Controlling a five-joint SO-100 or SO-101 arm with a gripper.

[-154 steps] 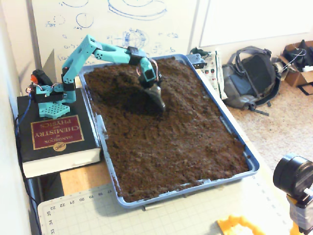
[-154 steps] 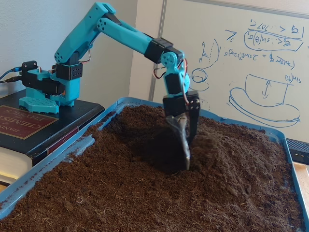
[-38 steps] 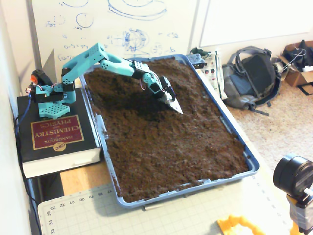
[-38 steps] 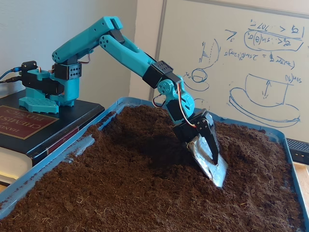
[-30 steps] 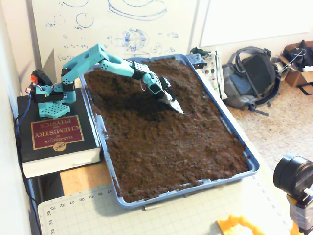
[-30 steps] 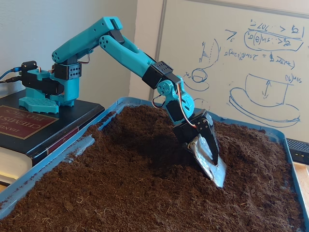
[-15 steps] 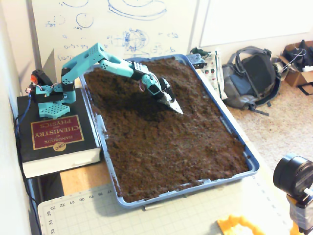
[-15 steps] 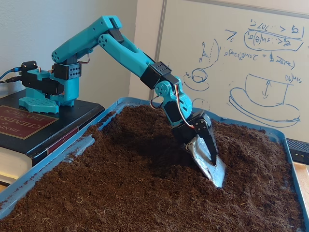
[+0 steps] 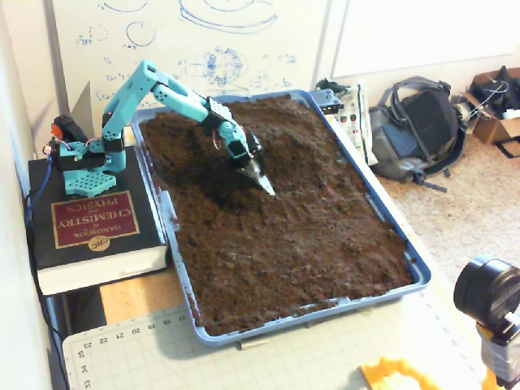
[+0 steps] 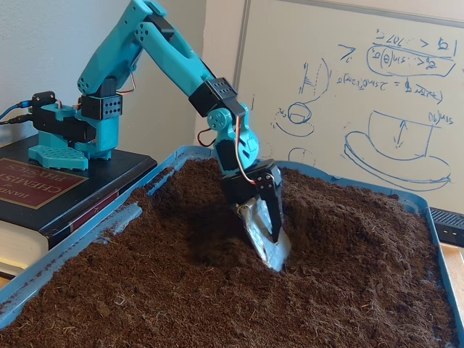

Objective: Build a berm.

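In a fixed view from high up, the gripper (image 9: 262, 180) with its silvery scoop points down into the upper-left soil of the blue tray (image 9: 418, 272). The berm (image 9: 288, 134) rises upper centre.

In a fixed view from low down, the gripper (image 10: 272, 250) touches soil mid-frame; the berm (image 10: 341, 210) slopes to its right. The claw is clenched on the scoop.

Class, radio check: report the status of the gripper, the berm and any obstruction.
Gripper carries a metal scoop, tip at the soil. Berm a low hump beside it. Nothing in the way.
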